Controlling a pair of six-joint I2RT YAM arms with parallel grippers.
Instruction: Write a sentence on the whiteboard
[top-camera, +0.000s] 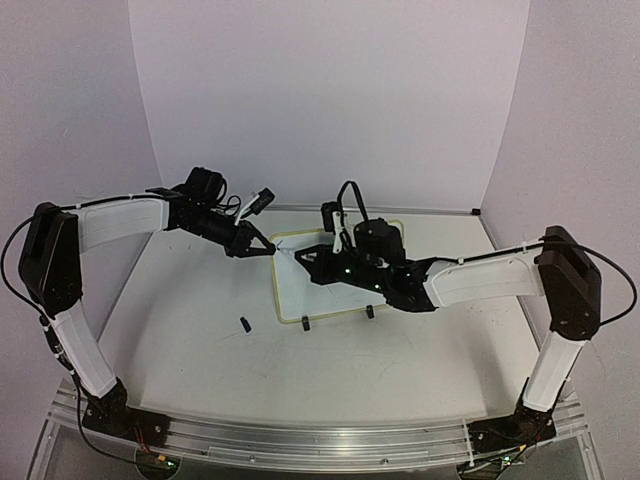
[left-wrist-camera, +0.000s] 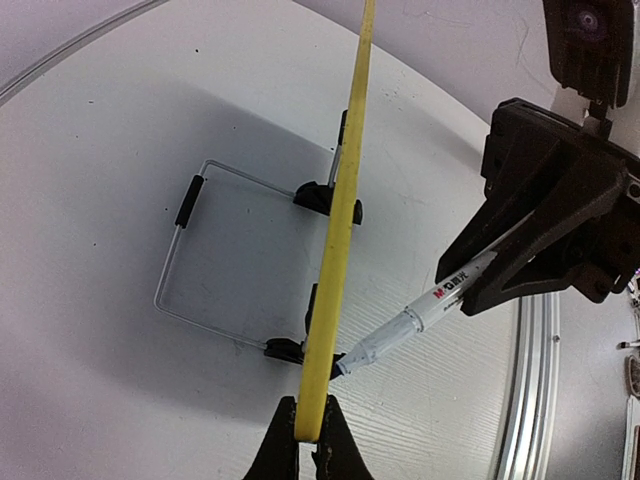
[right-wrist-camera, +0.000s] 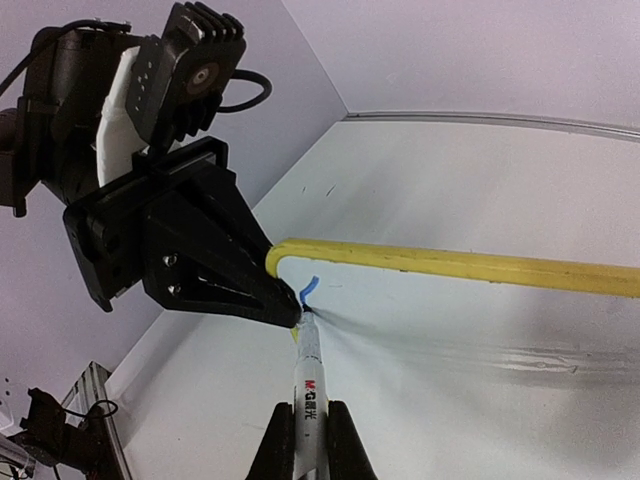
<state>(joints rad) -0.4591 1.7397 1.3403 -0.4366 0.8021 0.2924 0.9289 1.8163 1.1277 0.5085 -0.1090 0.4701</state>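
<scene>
Left gripper (left-wrist-camera: 308, 438) clamps the edge of the yellow-framed white rectangular whiteboard (right-wrist-camera: 470, 330); right gripper (right-wrist-camera: 310, 432) grasps a white plastic marker (right-wrist-camera: 308, 375), tip just ahead at the board. One short blue stroke (right-wrist-camera: 310, 287) so far, so nearly the whole sentence remains.

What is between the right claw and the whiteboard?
The marker: the right claw holds it, and its tip appears to meet the whiteboard beside a short blue stroke. The right wrist view shows this best.
</scene>
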